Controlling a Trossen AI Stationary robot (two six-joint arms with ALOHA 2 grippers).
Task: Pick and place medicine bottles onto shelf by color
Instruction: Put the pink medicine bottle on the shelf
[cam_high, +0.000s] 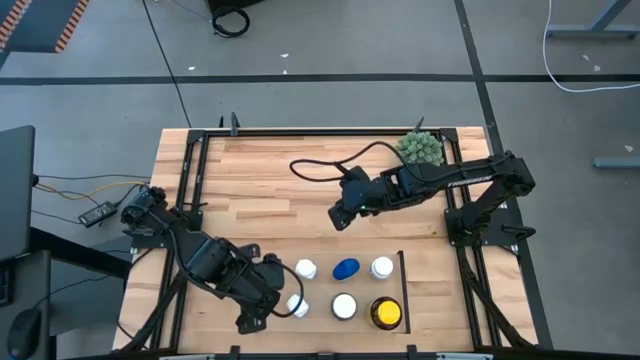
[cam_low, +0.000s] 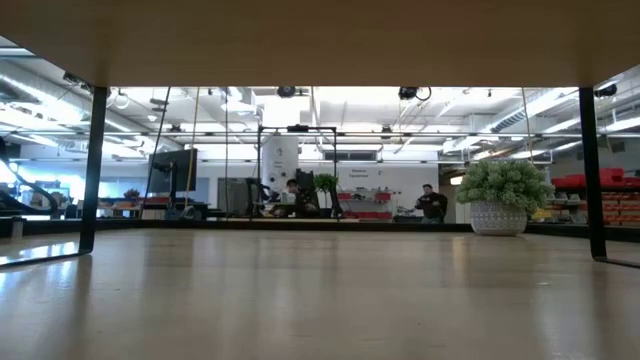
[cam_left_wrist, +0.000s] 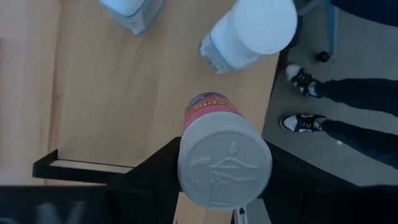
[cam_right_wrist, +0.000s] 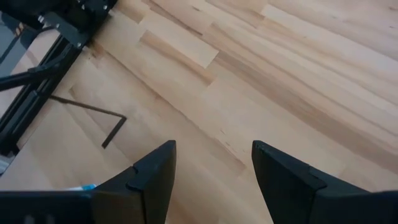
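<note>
Left pincer (cam_high: 290, 308) sits at the near-left edge of the shelf (cam_high: 402, 262), clamped on the red bottle (cam_left_wrist: 214, 146). In the left wrist view its white cap faces the camera with dark fingers on both sides of it, so the long axis runs along the line of sight between the fingers. From above the bottle looks upright or close to it; I can't tell whether its base is touching the wood.

Rest of the set, left to right on the shelf: two white-capped bottles beside the pincer, one in each row, blue bottle (cam_high: 346, 268), white-capped bottle (cam_high: 344, 306) in the near row, another white-capped one (cam_high: 382, 267), and the amber bottle (cam_high: 386, 313) with its yellow cap by the right bar.

Key relation: the red bottle is already at the shelf's left end, with its nearest neighbours just behind and just right of the pincer. My read is that the next move is a short one, and the risk is the fingers clipping the white cap behind.

Right pincer (cam_high: 340, 216) is open and holding nothing, over bare surface (cam_high: 260, 190) behind the shelf, well apart from all the bottles. The left arm is clearly the nearer one.
</note>
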